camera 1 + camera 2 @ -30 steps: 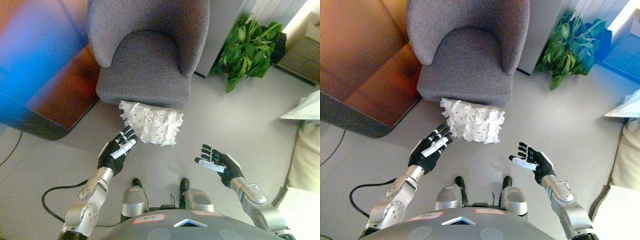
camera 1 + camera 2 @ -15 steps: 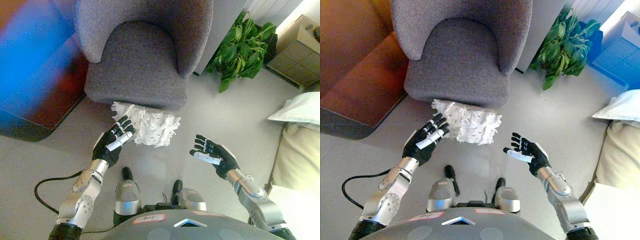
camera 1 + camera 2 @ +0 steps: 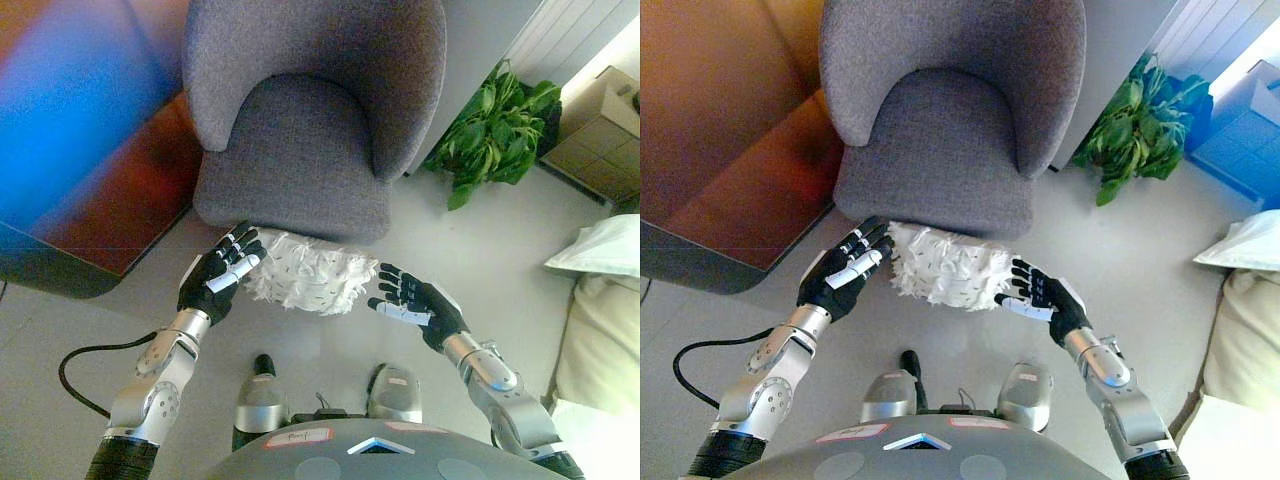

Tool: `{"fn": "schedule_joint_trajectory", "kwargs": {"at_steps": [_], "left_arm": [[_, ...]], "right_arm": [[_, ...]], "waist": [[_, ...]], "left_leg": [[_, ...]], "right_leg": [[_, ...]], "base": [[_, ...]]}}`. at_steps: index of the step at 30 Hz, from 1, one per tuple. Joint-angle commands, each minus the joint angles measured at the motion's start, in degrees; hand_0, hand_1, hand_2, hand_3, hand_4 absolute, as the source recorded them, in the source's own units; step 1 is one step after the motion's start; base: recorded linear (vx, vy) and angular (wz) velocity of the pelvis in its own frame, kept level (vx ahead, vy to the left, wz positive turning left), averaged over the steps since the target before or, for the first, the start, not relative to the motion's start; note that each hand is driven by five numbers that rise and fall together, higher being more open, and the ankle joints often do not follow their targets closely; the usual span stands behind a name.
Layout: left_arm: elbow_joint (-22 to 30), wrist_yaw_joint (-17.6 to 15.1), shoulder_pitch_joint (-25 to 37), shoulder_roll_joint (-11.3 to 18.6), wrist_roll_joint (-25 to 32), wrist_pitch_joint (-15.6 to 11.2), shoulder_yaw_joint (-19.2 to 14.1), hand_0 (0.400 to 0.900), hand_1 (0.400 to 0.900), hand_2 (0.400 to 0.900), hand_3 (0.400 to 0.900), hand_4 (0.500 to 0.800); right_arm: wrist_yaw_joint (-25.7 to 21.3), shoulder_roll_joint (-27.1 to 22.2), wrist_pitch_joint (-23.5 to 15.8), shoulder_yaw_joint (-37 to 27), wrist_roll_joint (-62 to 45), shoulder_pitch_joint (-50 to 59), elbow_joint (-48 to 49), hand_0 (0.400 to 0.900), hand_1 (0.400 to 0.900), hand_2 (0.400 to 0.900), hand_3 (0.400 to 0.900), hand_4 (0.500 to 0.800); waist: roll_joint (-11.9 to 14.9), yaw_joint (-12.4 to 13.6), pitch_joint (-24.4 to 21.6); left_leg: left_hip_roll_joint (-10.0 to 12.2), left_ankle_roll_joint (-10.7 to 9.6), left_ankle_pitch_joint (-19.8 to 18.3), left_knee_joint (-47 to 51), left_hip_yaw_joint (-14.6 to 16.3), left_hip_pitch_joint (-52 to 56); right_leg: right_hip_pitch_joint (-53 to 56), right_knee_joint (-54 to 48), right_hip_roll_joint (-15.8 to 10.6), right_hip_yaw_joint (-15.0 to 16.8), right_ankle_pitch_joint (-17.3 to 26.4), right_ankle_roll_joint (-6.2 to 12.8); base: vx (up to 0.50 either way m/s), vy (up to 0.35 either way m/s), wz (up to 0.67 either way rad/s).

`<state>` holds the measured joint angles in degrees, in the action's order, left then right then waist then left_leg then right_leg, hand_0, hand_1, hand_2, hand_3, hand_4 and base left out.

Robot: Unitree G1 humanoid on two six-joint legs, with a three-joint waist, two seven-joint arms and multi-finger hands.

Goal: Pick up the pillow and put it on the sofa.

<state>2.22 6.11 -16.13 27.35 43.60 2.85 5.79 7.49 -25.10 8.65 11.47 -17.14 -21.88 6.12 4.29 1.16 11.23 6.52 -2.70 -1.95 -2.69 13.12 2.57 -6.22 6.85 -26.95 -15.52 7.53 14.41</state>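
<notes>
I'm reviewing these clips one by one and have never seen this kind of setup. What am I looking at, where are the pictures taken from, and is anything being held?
This is a two-legged humanoid robot, seen from its own head. The two pictures are the left and right eyes of one head camera looking down, so they show the same scene. On the floor lies a white tufted pillow, against the front of a grey armchair, the sofa where the pillow should go. The left hand and the right hand are dark with white thumbs; each sits at one end of the pillow with fingers straight. Nothing is gripped or lifted yet. Around it are a green plant, a dark wooden table at the left and pale cushions at the right edge.
</notes>
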Motion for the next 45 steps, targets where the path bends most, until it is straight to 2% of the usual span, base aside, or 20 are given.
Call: {"fn": "schedule_joint_trajectory", "kwargs": {"at_steps": [1,3,5,7,10,12,15,17,22,25,29,34,41,45], "left_arm": [[6.06,0.49,1.14,2.52,2.03,-4.37,0.48,0.9,0.9,0.9,0.9,0.8],[5.66,0.34,0.94,2.39,2.86,-5.13,0.06,0.9,0.9,0.9,0.9,0.8],[5.0,0.29,0.81,1.87,3.05,-5.2,-0.07,0.9,0.9,0.9,0.9,0.8],[5.65,-0.41,0.1,1.42,3.01,-4.3,-0.23,0.9,0.9,0.9,0.9,0.8],[6.94,0.76,-1.48,0.73,3.7,-2.35,-1.53,0.9,0.9,0.9,0.9,0.8],[7.84,1.82,-2.78,0.69,2.71,-1.82,-2.17,0.9,0.9,0.9,0.9,0.8],[8.77,3.1,-4.31,1.44,2.61,-1.36,-3.36,0.9,0.9,0.9,0.9,0.8],[8.72,4.09,-4.47,2.53,3.18,-1.48,-3.74,0.9,0.9,0.9,0.9,0.8],[6.89,3.63,-2.13,4.14,2.78,-2.91,-3.34,0.9,0.9,0.9,0.9,0.8],[5.84,3.33,1.05,5.32,2.73,-4.18,-3.02,0.9,0.9,0.9,0.9,0.8],[5.76,2.68,3.53,6.98,3.42,-6.65,-2.09,0.9,0.9,0.9,0.9,0.8],[5.86,1.14,4.53,8.06,3.93,-9.45,-0.82,0.9,0.9,0.9,0.9,0.8],[5.48,-0.74,7.62,9.08,4.43,-12.09,0.74,0.9,0.9,0.9,0.9,0.8],[5.23,-1.97,10.12,9.03,4.89,-13.94,1.91,0.9,0.9,0.9,0.9,0.8]], "right_arm": [[0.58,-1.49,-3.62,-0.53,1.22,2.32,3.18,0.9,0.9,0.9,0.9,0.8],[1.57,-1.67,-4.11,-0.58,2.02,2.4,3.09,0.9,0.9,0.9,0.9,0.8],[2.48,-2.13,-5.06,-1.47,2.86,1.97,2.41,0.9,0.9,0.9,0.9,0.8],[2.95,-3.09,-3.69,-2.43,4.68,1.87,2.68,0.9,0.9,0.9,0.9,0.8],[4.81,-5.07,-2.63,-3.38,7.05,1.15,3.05,0.9,0.9,0.9,0.9,0.8],[5.75,-7.02,-4.19,-4.17,12.66,0.88,2.48,0.9,0.9,0.9,0.9,0.8],[5.56,-10.42,-6.67,-5.15,21.21,0.65,3.26,0.9,0.9,0.9,0.9,0.8],[4.06,-12.86,-7.9,-5.0,26.45,1.97,2.91,0.9,0.9,0.9,0.9,0.8],[1.86,-15.13,-4.9,-1.34,31.83,8.52,-2.3,0.9,0.9,0.9,0.9,0.8],[-1.87,-14.61,-4.52,1.06,35.06,13.48,-6.94,0.9,0.9,0.9,0.9,0.8],[-5.1,-14.94,-4.8,2.15,34.05,18.16,-8.5,0.9,0.9,0.9,0.9,0.8],[-10.54,-15.59,-6.92,2.86,32.69,22.18,-11.21,0.9,0.9,0.9,0.9,0.8],[-14.69,-16.99,-9.1,2.67,30.67,28.72,-12.45,0.9,0.9,0.9,0.9,0.8],[-18.18,-17.51,-9.88,2.15,30.27,32.88,-13.12,0.9,0.9,0.9,0.9,0.8]], "waist": [[0.92,-1.08,-3.15],[0.99,-1.3,-3.27],[1.08,-1.28,-3.88],[1.0,-1.76,-4.61],[0.39,-2.05,-5.36],[0.04,-1.93,-5.43],[-0.55,-1.73,-5.19],[-0.9,-1.35,-4.68],[-1.79,0.42,-2.55],[-1.91,1.93,0.66],[-1.79,3.01,5.54],[-1.96,4.54,9.9],[-2.17,5.47,14.26],[-2.41,5.83,16.13]], "left_leg": [[6.4,-2.61,-3.04,-3.12,-0.3,-0.08],[8.27,-3.18,-3.02,-3.17,-0.42,0.88],[9.72,-3.94,-2.65,-3.51,-0.84,1.41],[11.6,-5.15,-1.4,-3.43,-0.93,1.87],[14.68,-7.11,3.27,-2.57,1.04,3.06],[15.39,-7.72,5.5,-2.61,1.24,2.74],[15.93,-8.46,6.09,-2.5,1.67,2.19],[16.47,-8.9,5.42,-2.84,1.34,1.49],[17.71,-10.04,4.2,-3.17,-0.46,-1.23],[18.06,-10.34,3.68,-4.44,-3.45,-5.58],[18.65,-10.59,3.18,-8.75,-7.75,-12.63],[19.57,-10.95,3.08,-13.39,-12.46,-20.57],[18.67,-10.69,2.3,-18.79,-15.82,-29.14],[17.77,-10.0,0.25,-23.47,-15.9,-33.53]], "right_leg": [[-0.94,-7.53,-2.45,2.24,19.84,0.59],[-1.38,-6.26,-2.24,3.05,19.34,0.59],[1.04,-7.1,-1.2,1.68,15.58,0.59],[2.89,-7.2,0.94,2.05,10.77,0.59],[5.87,-7.87,3.21,0.05,5.86,0.59],[7.05,-8.42,4.27,-0.65,4.33,0.5],[7.29,-8.45,4.92,-1.71,3.15,0.24],[6.68,-7.76,4.52,-2.01,2.87,0.38],[3.67,-6.0,2.3,-3.03,3.8,0.59],[-1.3,-2.8,0.48,-2.42,4.16,0.59],[-6.06,0.42,-1.15,-1.26,4.2,0.59],[-11.54,3.28,-3.34,0.02,4.84,0.59],[-19.38,9.05,-5.34,1.97,3.76,0.59],[-24.69,15.57,-6.11,3.66,0.98,0.59]], "base": [[0.21,-0.374,-0.01],[0.2,-0.274,0.08],[0.25,-0.243,0.26],[0.26,-0.204,0.45],[0.18,-0.112,0.36],[0.13,-0.081,0.33],[0.06,-0.053,0.4],[0.02,-0.012,0.46],[-0.03,0.028,0.32],[-0.18,0.014,0.36],[-0.21,-0.007,0.27],[-0.13,0.011,0.11],[-0.12,0.056,0.04],[-0.1,0.089,0.04]]}}
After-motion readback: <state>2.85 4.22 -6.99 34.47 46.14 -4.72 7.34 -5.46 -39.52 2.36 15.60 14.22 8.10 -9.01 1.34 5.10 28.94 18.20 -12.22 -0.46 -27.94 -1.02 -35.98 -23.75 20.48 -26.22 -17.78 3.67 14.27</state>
